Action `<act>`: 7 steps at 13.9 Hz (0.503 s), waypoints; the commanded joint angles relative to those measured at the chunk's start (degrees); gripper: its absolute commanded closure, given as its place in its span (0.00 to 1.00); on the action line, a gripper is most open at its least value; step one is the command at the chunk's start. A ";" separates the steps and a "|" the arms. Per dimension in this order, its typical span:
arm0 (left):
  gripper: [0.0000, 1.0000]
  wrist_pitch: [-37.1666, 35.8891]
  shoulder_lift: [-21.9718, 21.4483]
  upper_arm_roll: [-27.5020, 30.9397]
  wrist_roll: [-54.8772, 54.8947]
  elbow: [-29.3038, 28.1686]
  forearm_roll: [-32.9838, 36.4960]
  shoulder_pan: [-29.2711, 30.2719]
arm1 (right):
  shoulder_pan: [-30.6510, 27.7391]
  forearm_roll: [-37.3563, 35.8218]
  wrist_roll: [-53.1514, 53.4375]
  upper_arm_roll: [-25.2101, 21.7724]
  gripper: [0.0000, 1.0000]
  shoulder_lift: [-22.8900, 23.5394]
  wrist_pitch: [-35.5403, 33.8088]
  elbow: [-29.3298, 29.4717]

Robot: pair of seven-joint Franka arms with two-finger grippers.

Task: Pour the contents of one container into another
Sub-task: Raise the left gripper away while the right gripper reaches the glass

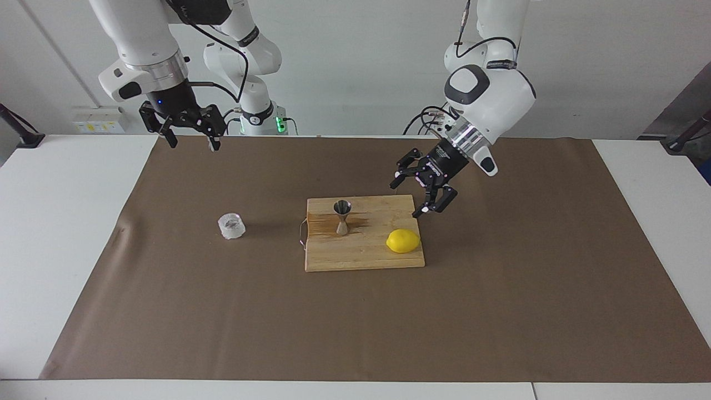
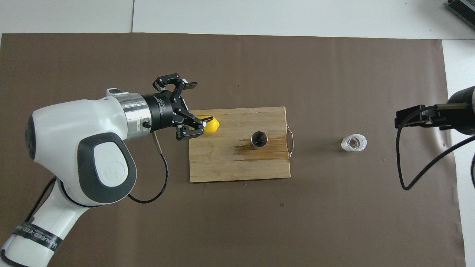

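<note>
The small shiny steel hourglass jigger [image 1: 342, 216] stands upright, long axis vertical, open mouth up, on the rectangular light wood cutting board [image 1: 364, 255] w/ a thin wire handle at the end toward the right arm's end of the tabletop; a dark wet-looking streak runs along the board at the jigger's base. The small squat clear faceted glass tumbler [image 1: 231, 226] also stands upright, mouth up, on the brown paper sheet [image 1: 355, 322], well apart from the board, toward the right arm's end. One yellow lemon [image 1: 403, 241] lies on the board's corner toward the left arm's end, long axis roughly along the board's length. Left tool [image 1: 420, 190] hangs in the air over the board's edge by the lemon, fingers spread, released, holding nothing. Right tool [image 1: 190, 135] hovers over the sheet's right end, also released and empty, well apart from the tumbler. Surface: white tabletop [image 1: 66, 222] covered mid-way by the brown sheet; plain white wall, wall socket strip at the back. Count: 1 jigger, 1 tumbler, 1 lemon, 1 board, 2 arms.
</note>
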 commanded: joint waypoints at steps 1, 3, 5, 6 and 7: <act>0.00 -4.20 -1.14 -0.45 0.59 1.01 9.31 3.52 | 0.93 0.66 -5.93 0.19 0.00 -1.98 1.69 -4.13; 0.00 -4.20 -1.15 -0.54 2.08 1.28 14.42 4.15 | 1.38 0.66 -10.66 0.19 0.00 -4.17 6.94 -9.56; 0.00 -4.20 -1.06 -0.53 6.63 1.63 18.02 4.06 | 1.20 0.66 -17.86 0.19 0.00 -6.98 14.50 -17.72; 0.00 -4.20 -0.97 -0.54 10.49 1.72 19.70 4.15 | 0.59 0.66 -22.86 0.19 0.00 -6.91 15.31 -18.55; 0.00 -4.20 -0.88 -0.45 14.27 2.15 20.93 4.15 | 0.41 0.66 -28.30 0.10 0.00 -6.38 15.76 -18.64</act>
